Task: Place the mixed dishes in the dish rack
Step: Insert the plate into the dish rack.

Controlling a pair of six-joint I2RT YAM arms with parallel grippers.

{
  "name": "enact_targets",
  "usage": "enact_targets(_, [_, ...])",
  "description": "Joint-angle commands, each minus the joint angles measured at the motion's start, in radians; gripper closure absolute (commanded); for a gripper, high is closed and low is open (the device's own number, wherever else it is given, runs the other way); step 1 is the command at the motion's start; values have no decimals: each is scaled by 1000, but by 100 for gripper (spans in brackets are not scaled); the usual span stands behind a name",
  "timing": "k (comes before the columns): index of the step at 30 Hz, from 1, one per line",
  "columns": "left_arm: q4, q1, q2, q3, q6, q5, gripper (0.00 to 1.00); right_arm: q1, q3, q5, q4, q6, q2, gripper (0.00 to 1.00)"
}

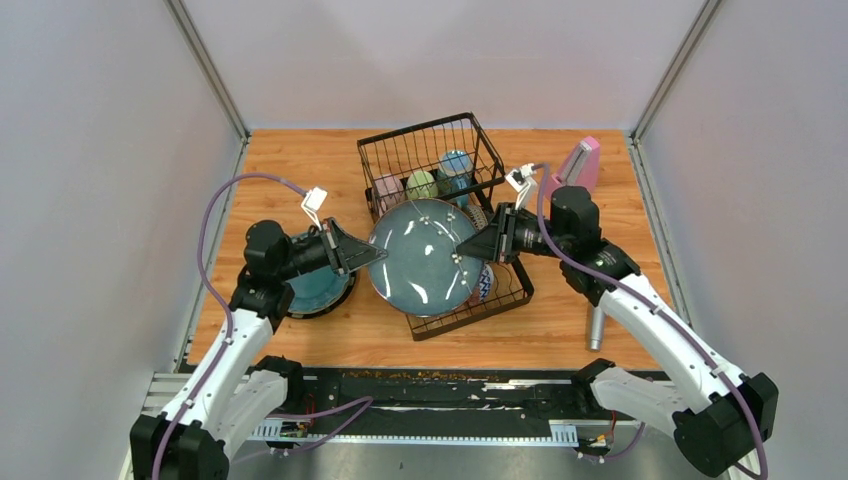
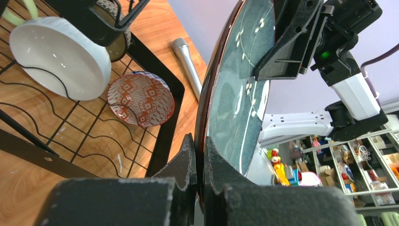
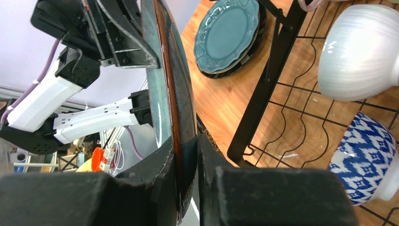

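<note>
Both arms are on one big dark speckled plate [image 1: 425,257], held tilted face up over the low tray end of the dish rack [image 1: 398,152]. The left claw [image 2: 199,147] is clamped on the plate's left rim, its fingers pinched tight on either side. The right claw [image 3: 187,147] is clamped on the opposite rim with the same hard pinch. The plate is tilted, its glossy face turned up toward the overhead camera. Whether its lower edge touches the wires is hard to say from these angles. Down in the tray beside it a white bowl [image 2: 56,56] leans in the wavy slots, and a patterned bowl [image 2: 140,99], red inside, sits just to its near side. In the tall basket at the far end are a pink mug [image 1: 388,187], a green mug [image 1: 421,184] and a blue mug [image 1: 455,163]. Left of the rack, a stack of plates [image 1: 315,290] with a teal one on top lies on the table [image 1: 300,170]. A microphone [image 1: 595,328] lies near right, and a pink metronome [image 1: 580,160] stands far right.
</note>
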Motion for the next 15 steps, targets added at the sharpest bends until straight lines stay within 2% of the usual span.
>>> enact_targets(1, [243,-38,-1,-15,-7,70,100,29,23,-159,158,103,15,82])
enact_targets(7, [410,-54,11,-69,-99,30,100,34,11,-161,170,124,46,75])
enact_targets(12, [422,-57,13,-79,-103,19,100,34,-1,-130,169,133,50,72])
enact_targets(15, [422,-56,11,-80,-103,11,100,34,-9,-125,169,136,44,75])
